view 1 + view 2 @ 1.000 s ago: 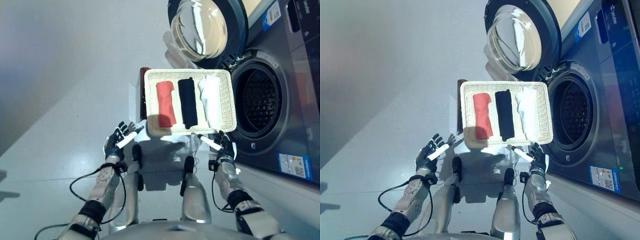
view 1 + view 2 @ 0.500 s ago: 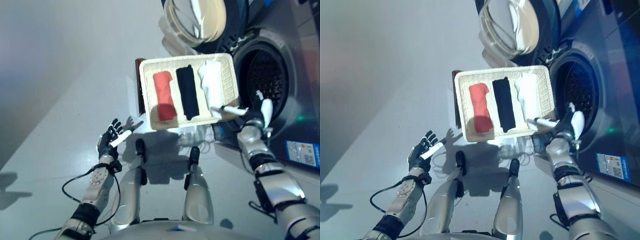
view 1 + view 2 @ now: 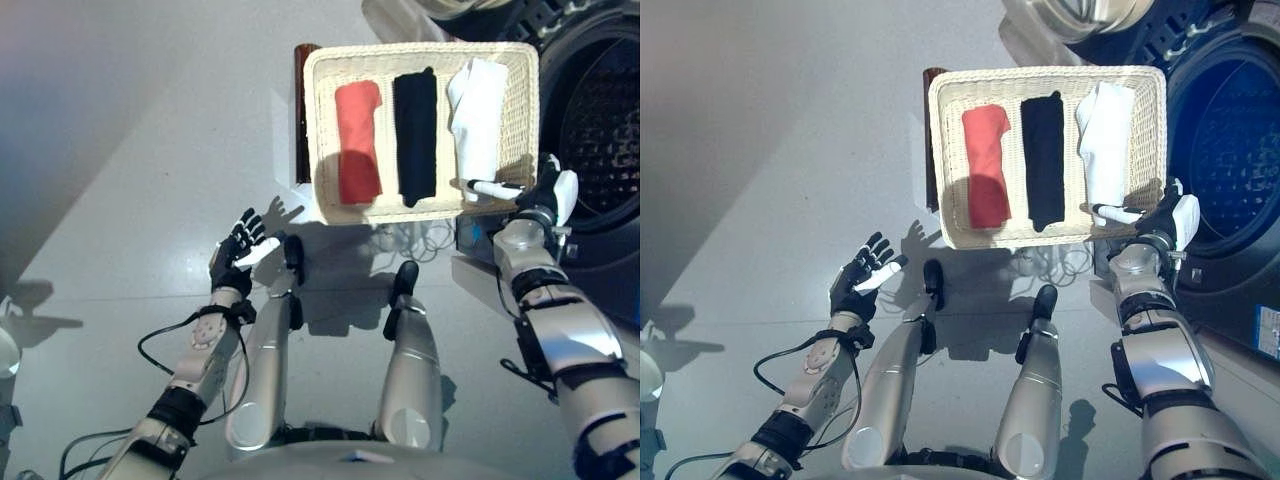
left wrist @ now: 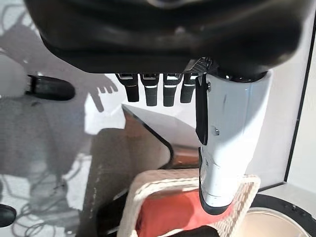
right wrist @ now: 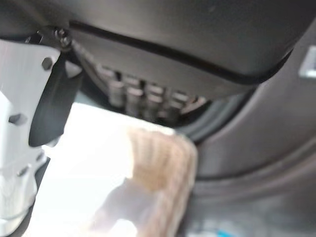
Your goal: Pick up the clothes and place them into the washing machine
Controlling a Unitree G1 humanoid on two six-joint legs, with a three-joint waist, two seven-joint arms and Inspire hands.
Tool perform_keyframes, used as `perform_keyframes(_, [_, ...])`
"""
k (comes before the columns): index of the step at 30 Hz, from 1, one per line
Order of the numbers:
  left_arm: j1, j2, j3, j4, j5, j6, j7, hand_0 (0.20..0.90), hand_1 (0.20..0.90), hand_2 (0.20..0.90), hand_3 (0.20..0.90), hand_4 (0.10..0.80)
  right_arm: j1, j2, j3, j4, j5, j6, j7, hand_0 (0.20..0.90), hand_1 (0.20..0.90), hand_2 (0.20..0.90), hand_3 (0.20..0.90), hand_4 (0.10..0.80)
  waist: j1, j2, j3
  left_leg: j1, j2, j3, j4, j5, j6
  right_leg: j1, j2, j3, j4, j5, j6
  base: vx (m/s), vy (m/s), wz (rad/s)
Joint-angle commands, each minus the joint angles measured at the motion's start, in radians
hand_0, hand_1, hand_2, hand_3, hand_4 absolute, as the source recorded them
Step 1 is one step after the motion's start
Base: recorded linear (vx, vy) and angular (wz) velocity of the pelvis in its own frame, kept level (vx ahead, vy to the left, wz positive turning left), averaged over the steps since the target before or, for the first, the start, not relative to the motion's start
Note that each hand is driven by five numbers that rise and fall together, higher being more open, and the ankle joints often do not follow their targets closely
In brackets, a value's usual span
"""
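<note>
While the left hand point(image 3: 240, 250) hangs over the grey floor point(image 3: 120, 150) with its fingers spread and holding nothing, a white wicker basket point(image 3: 318, 120) stands in front of the robot. Three folded clothes lie in it side by side: a red one point(image 3: 358, 140), then a black one point(image 3: 416, 135), then a white one point(image 3: 478, 115). The right hand point(image 3: 545, 195) is at the basket's near right corner, released, fingers straight, its thumb over the rim. Behind it the washing machine point(image 3: 600, 130) is open.
</note>
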Motion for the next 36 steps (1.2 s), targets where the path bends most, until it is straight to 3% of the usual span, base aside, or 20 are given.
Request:
perform_keyframes(1, [0.055, 0.026, -0.017, -0.114, -0.02, -0.082, -0.015, 0.9, 0.9, 0.9, 0.9, 0.8, -0.043, -0.154, 0.023, 0.023, 0.027, -0.029, -0.022, 0.9, 0.9, 0.9, 0.9, 0.8, 0.018, 0.026, -0.064, -0.079, 0.088, -0.046, 0.251, -0.151, -0.139, -0.058, -0.043, 0.031, 0.039, 0.074, 0.007, 0.004, 0.02, 0.1])
perform_keyframes(5, [0.059, 0.028, -0.032, -0.119, -0.028, -0.084, -0.027, 0.9, 0.9, 0.9, 0.9, 0.8, -0.046, -0.181, 0.013, 0.054, 0.032, -0.022, -0.014, 0.9, 0.9, 0.9, 0.9, 0.8, 0.04, 0.044, -0.067, -0.106, 0.078, -0.054, 0.281, -0.161, -0.132, -0.084, -0.054, 0.036, 0.085, 0.05, 0.005, 0.044, 0.001, 0.16])
perform_keyframes(6, [0.058, 0.026, -0.034, -0.115, -0.026, -0.083, -0.028, 0.9, 0.9, 0.9, 0.9, 0.8, -0.041, -0.18, 0.008, 0.059, 0.036, -0.021, -0.013, 0.9, 0.9, 0.9, 0.9, 0.8, 0.046, 0.048, -0.072, -0.101, 0.08, -0.061, 0.298, -0.201, -0.138, -0.08, -0.054, 0.04, 0.108, 0.008, 0.011, 0.033, 0.012, 0.23])
perform_keyframes(7, [0.055, 0.025, -0.036, -0.115, -0.025, -0.087, -0.029, 0.9, 0.9, 0.9, 0.9, 0.8, -0.04, -0.177, 0.007, 0.063, 0.033, -0.019, -0.014, 0.9, 0.9, 0.9, 0.9, 0.8, 0.049, 0.049, -0.068, -0.11, 0.074, -0.056, 0.283, -0.164, -0.129, -0.086, -0.058, 0.035, 0.091, 0.042, 0.003, 0.143, -0.012, 0.25])
perform_keyframes(8, [0.053, 0.024, -0.038, -0.111, -0.025, -0.086, -0.028, 0.9, 0.9, 0.9, 0.9, 0.8, -0.036, -0.175, 0.011, 0.067, 0.026, -0.016, -0.012, 0.9, 0.9, 0.9, 0.9, 0.8, 0.055, 0.052, -0.072, -0.102, 0.076, -0.063, 0.297, -0.202, -0.135, -0.079, -0.057, 0.036, 0.111, 0.005, 0.01, 0.043, 0.003, 0.21])
perform_keyframes(9, [0.052, 0.023, -0.041, -0.109, -0.023, -0.086, -0.028, 0.9, 0.9, 0.9, 0.9, 0.8, -0.036, -0.169, 0.014, 0.068, 0.019, -0.015, -0.011, 0.9, 0.9, 0.9, 0.9, 0.8, 0.058, 0.055, -0.072, -0.103, 0.074, -0.062, 0.296, -0.201, -0.135, -0.079, -0.058, 0.035, 0.113, 0.004, 0.01, 0.046, 0.0, 0.16])
perform_keyframes(10, [0.049, 0.023, -0.042, -0.104, -0.02, -0.087, -0.027, 0.9, 0.9, 0.9, 0.9, 0.8, -0.039, -0.164, 0.017, 0.066, 0.013, -0.013, -0.013, 0.9, 0.9, 0.9, 0.9, 0.8, 0.06, 0.054, -0.07, -0.112, 0.069, -0.058, 0.278, -0.161, -0.127, -0.085, -0.061, 0.029, 0.091, 0.04, 0.002, -0.046, 0.024, 0.14])
perform_keyframes(22, [0.032, 0.018, -0.044, -0.091, -0.023, -0.099, -0.026, 0.9, 0.9, 0.9, 0.9, 0.8, -0.052, -0.143, 0.033, 0.063, -0.011, -0.006, -0.015, 0.9, 0.9, 0.9, 0.9, 0.8, 0.084, 0.064, -0.084, -0.083, 0.049, -0.063, 0.21, -0.136, -0.125, -0.053, -0.069, 0.01, 0.049, 0.048, 0.01, 0.026, 0.002, 0.03])
perform_keyframes(24, [0.034, 0.029, -0.046, -0.117, -0.022, -0.096, -0.029, 0.9, 0.9, 0.9, 0.9, 0.8, -0.054, -0.17, 0.028, 0.082, -0.013, 0.007, -0.008, 0.9, 0.9, 0.9, 0.9, 0.8, 0.091, 0.074, -0.089, -0.106, 0.048, -0.075, 0.276, -0.193, -0.13, -0.081, -0.073, 0.026, 0.126, -0.009, 0.015, 0.039, -0.022, 0.05])
perform_keyframes(25, [0.039, 0.034, -0.046, -0.135, -0.02, -0.093, -0.031, 0.9, 0.9, 0.9, 0.9, 0.8, -0.054, -0.183, 0.026, 0.087, -0.016, 0.008, -0.006, 0.9, 0.9, 0.9, 0.9, 0.8, 0.095, 0.079, -0.088, -0.133, 0.045, -0.073, 0.287, -0.165, -0.123, -0.107, -0.078, 0.026, 0.135, 0.016, 0.007, 0.096, -0.017, 0.06])
perform_keyframes(26, [0.045, 0.039, -0.044, -0.148, -0.021, -0.092, -0.033, 0.9, 0.9, 0.9, 0.9, 0.8, -0.051, -0.194, 0.024, 0.09, -0.018, 0.012, -0.005, 0.9, 0.9, 0.9, 0.9, 0.8, 0.099, 0.084, -0.095, -0.138, 0.047, -0.079, 0.322, -0.213, -0.129, -0.117, -0.078, 0.034, 0.175, -0.031, 0.014, 0.001, 0.016, 0.16])
perform_keyframes(27, [0.055, 0.044, -0.041, -0.163, -0.023, -0.092, -0.037, 0.9, 0.9, 0.9, 0.9, 0.8, -0.047, -0.206, 0.023, 0.096, -0.023, 0.017, -0.003, 0.9, 0.9, 0.9, 0.9, 0.8, 0.101, 0.087, -0.097, -0.152, 0.047, -0.079, 0.342, -0.221, -0.128, -0.131, -0.081, 0.039, 0.195, -0.038, 0.012, 0.097, -0.001, 0.2])
perform_keyframes(36, [0.094, 0.062, -0.029, -0.197, -0.042, -0.091, -0.045, 0.9, 0.9, 0.9, 0.9, 0.8, -0.046, -0.27, 0.027, 0.099, -0.045, 0.022, 0.0, 0.9, 0.9, 0.9, 0.9, 0.8, 0.101, 0.106, -0.105, -0.222, 0.057, -0.077, 0.422, -0.244, -0.131, -0.233, -0.083, 0.082, 0.302, -0.077, 0.001, -0.004, 0.002, 0.03])
